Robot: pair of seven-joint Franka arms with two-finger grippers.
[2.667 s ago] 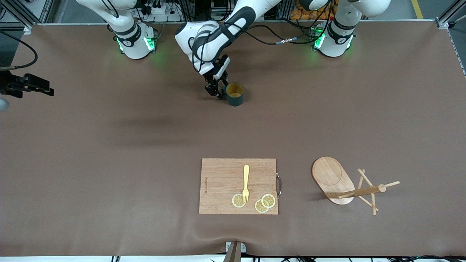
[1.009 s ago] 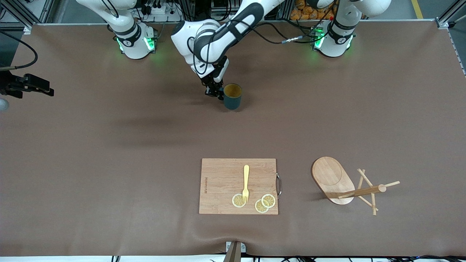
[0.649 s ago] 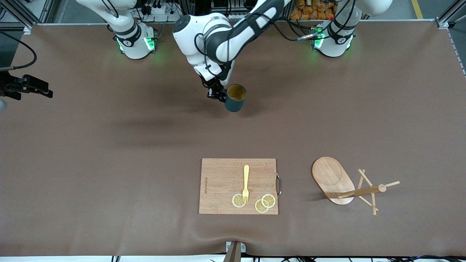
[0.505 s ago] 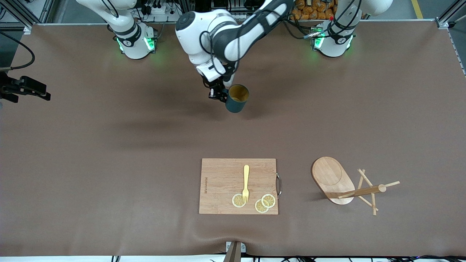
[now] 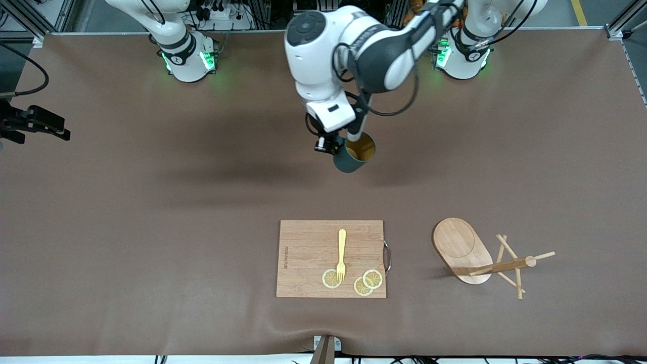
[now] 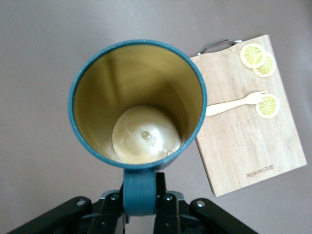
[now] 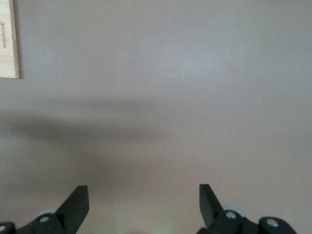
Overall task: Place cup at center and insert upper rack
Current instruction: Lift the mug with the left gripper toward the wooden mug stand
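Note:
The dark teal cup (image 5: 354,154) with a yellowish inside hangs in the air over the bare table mat, tilted a little. My left gripper (image 5: 328,146) is shut on its side handle. In the left wrist view I look down into the cup (image 6: 136,102), and my left gripper (image 6: 140,202) clamps the handle between its fingers (image 6: 165,195). The upper rack (image 5: 498,266), a wooden mug tree, lies on its side with its oval base (image 5: 460,247) tipped up, nearer the front camera toward the left arm's end. My right gripper (image 7: 144,200) is open and empty over bare table; that arm waits.
A rectangular wooden cutting board (image 5: 331,258) lies near the front edge with a yellow fork (image 5: 341,253) and lemon slices (image 5: 366,282) on it. It also shows in the left wrist view (image 6: 248,141). The brown mat (image 5: 151,227) covers the table.
My left gripper has lifted the cup off the table and carried it toward the front camera and the left arm's end. The right arm has barely moved.

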